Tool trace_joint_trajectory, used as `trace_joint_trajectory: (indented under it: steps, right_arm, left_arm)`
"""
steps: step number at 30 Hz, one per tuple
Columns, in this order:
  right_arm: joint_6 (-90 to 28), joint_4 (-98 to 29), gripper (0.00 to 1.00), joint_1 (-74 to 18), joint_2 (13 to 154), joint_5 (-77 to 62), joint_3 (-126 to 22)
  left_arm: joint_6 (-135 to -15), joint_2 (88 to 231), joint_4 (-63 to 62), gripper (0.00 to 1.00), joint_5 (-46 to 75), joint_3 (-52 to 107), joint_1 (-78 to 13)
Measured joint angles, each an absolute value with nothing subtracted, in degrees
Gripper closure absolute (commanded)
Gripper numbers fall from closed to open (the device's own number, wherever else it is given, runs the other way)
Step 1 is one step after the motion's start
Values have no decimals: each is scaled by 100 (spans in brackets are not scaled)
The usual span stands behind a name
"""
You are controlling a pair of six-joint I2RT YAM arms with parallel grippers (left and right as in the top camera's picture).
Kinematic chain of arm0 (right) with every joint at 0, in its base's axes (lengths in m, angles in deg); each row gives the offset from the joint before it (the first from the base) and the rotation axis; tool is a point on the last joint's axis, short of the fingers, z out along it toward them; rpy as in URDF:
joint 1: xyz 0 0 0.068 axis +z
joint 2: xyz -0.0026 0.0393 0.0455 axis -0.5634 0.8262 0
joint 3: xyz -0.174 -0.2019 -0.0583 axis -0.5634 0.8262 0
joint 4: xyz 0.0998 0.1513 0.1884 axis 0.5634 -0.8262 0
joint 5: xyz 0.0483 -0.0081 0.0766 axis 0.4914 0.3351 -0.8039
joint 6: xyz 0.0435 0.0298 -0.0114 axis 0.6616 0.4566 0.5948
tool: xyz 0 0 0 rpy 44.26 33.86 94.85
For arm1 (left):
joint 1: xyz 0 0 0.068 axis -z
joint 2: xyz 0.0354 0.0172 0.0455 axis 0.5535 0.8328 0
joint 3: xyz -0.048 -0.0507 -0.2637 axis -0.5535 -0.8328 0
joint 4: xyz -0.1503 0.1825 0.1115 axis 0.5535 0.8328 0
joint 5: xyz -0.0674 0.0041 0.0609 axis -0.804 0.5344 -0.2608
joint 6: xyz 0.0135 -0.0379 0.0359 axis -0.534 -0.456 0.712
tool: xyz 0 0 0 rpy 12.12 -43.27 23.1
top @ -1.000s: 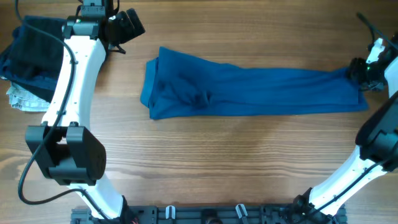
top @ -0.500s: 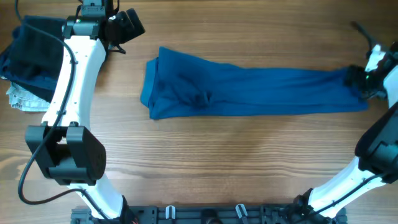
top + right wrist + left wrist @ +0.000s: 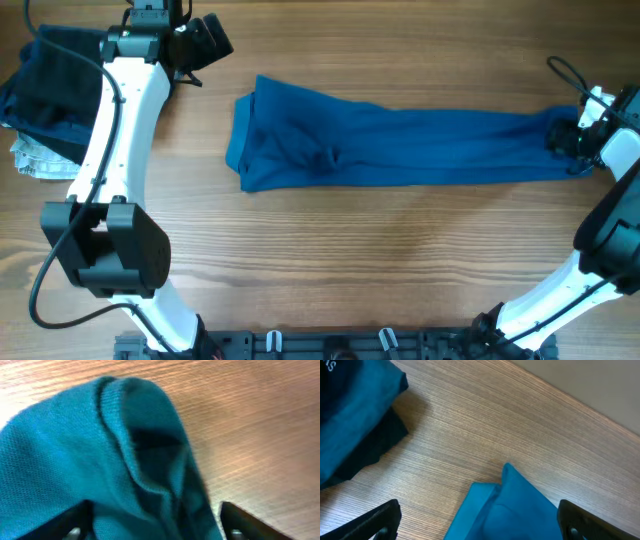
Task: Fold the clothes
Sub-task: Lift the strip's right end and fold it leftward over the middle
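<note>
The clothes are one mid-blue T-shirt point(image 3: 400, 148) lying as a long band across the middle of the table. Its left end is wider and rumpled. My right gripper point(image 3: 562, 140) is at the band's right end. In the right wrist view a raised fold of the T-shirt point(image 3: 65, 450) lies between the wide-apart fingers of the right gripper point(image 3: 155, 530), which is open. My left gripper point(image 3: 205, 45) hangs open above the table's back left. In its wrist view the left gripper point(image 3: 482, 527) frames a corner of the T-shirt point(image 3: 520, 505) well below it.
A pile of dark navy and black garments point(image 3: 45, 85) lies at the far left, also seen as dark garments point(image 3: 355, 415) in the left wrist view. A small whitish patterned cloth point(image 3: 35, 160) pokes out beneath the pile. Bare wooden table point(image 3: 350, 260) runs along the front.
My right gripper has come down onto the shirt's right end, and its jaws have shifted a little in width. The left arm has stayed put.
</note>
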State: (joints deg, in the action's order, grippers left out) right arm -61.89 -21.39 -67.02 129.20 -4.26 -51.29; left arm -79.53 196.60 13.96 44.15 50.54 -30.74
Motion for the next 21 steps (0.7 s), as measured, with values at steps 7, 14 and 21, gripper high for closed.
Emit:
trace_joint_trajectory:
  steps: [7,14,21]
  right_arm:
    - [-5931,-2194,96,-6698,13071,-985,-5265]
    - [-5658,-2778,96,-6702,12614,-1005,-5542]
    - [-5638,-2821,96,-6702,11666,-1071,-5680]
  left_arm:
    - [-7953,19660,1396,0,4415,5054,-3074]
    - [-7953,19660,1398,0,4415,5054,-3074]
    - [-7953,19660,1396,0,4415,5054,-3074]
